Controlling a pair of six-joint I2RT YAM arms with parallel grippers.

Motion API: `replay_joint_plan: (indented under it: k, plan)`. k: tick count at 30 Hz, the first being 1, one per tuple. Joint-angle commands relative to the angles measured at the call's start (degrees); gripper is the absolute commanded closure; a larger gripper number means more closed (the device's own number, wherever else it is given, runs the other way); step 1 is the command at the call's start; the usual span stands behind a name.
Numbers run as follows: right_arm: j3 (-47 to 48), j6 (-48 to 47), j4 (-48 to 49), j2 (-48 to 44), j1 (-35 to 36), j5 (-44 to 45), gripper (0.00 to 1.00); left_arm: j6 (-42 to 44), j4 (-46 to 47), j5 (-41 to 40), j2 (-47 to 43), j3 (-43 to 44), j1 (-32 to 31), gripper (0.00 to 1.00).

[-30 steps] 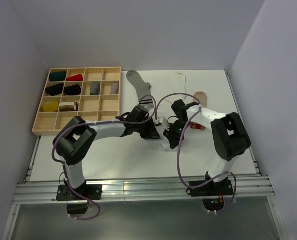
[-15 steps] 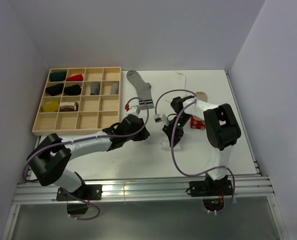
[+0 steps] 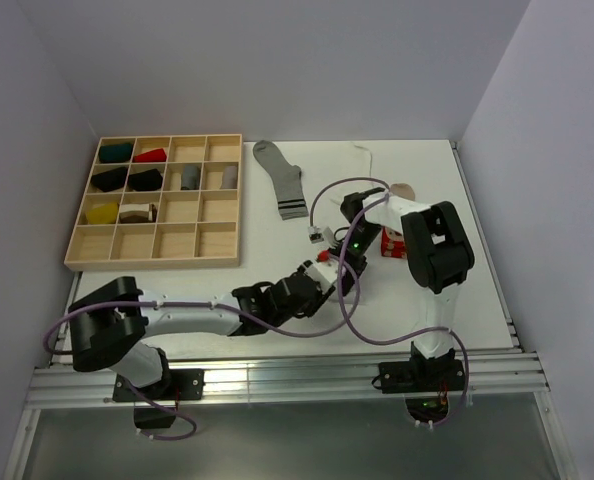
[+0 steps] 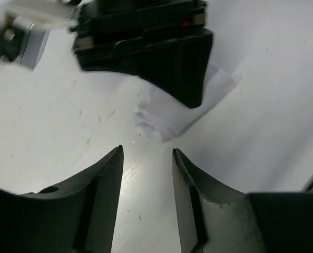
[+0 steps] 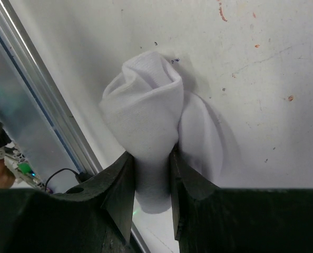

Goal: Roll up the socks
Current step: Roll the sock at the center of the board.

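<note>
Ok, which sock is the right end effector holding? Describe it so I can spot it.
On the table, find the right end effector near the middle. Pinched in it is a white sock, bunched into a loose roll, unlike the flat grey striped sock beside the wooden tray.

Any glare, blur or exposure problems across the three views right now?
Top external: even light, sharp, only soft shadows on the table. Left wrist: glare on the table between the dark, soft-focus fingers of the left gripper. Right wrist: white sock crisp in the right gripper; left background blurred.
</note>
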Motion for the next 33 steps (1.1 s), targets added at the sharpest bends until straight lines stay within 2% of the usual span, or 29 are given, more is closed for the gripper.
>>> replay_joint_plan:
  k: [1,6,14,20,33]
  plan:
    - [0.3,-0.1,1.9,2.9,-0.1,4.4,0.76,15.6,5.9,-1.7,3.9,2.7,-2.7,0.52]
    - [1.4,0.5,1.2,3.7,-0.6,4.1,0.76,26.0,14.1,-4.1,10.6,1.7,-7.8,0.48]
    - [1.6,0.5,0.6,4.0,-0.9,4.1,0.76,34.7,26.4,0.8,12.0,-3.4,-8.5,0.45]
    - [1.7,0.4,-0.4,4.5,-1.1,3.7,0.76,36.4,32.4,3.0,15.4,-4.5,-7.5,0.44]
    - [2.4,0.2,-1.6,5.4,-2.5,2.9,0.76,37.7,33.7,6.6,20.7,-1.9,-4.2,0.44]
